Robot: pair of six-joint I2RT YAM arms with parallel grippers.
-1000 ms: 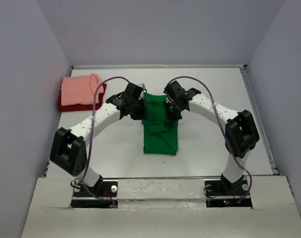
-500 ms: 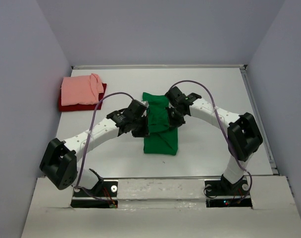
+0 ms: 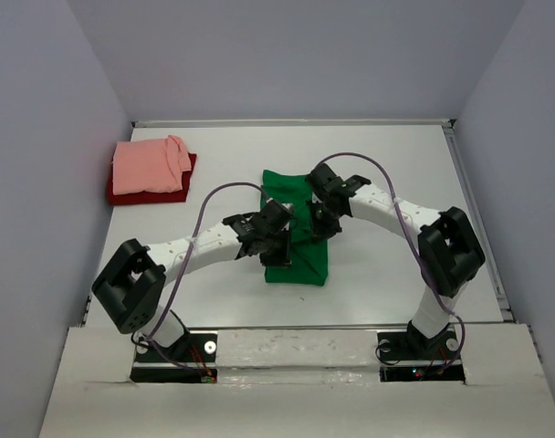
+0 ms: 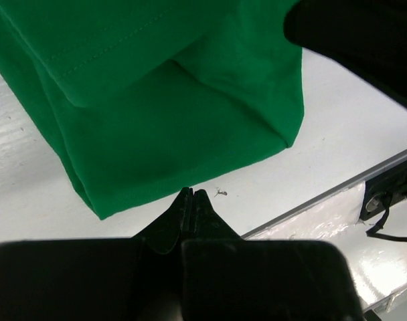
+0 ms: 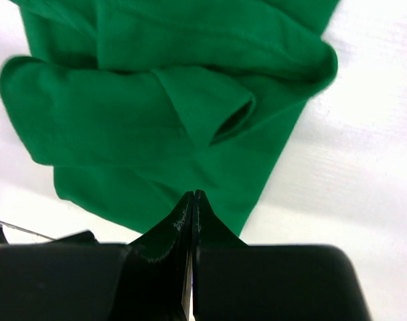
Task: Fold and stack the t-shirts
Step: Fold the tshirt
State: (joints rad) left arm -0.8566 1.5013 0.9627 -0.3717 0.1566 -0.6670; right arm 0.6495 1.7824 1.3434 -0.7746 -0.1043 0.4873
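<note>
White tabletop between pale grey walls carries everything. Most of the dark red t-shirt in the far left corner is hidden beneath the folded salmon pink t-shirt; only its near and right edges show. From above, both grippers cover the middle of the bright green t-shirt, which lies partly folded at the table's centre. A dark blurred shape cuts off the upper right corner of the left wrist view. Both arms bend inward over the green cloth. The left gripper has its fingers pressed together on nothing, tips just beside the shirt's edge. The right gripper is likewise pinched together over the cloth's edge, with no fabric visible between its fingers.
</note>
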